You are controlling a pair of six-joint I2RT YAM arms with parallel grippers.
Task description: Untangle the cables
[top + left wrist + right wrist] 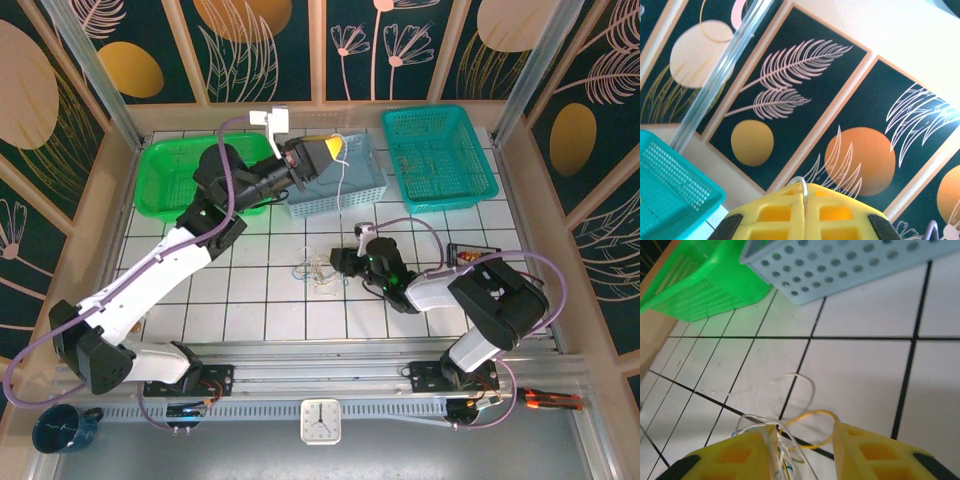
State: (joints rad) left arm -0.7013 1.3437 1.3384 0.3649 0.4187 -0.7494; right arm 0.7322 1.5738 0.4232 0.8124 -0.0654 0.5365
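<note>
Loosely, cables (812, 412) between right pincer's (802, 435) jaws.

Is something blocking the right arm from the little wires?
No, nothing visible is in the way. The right end effector is right at the cables on the tiles, with its fingers open on either side of some strands.
</note>
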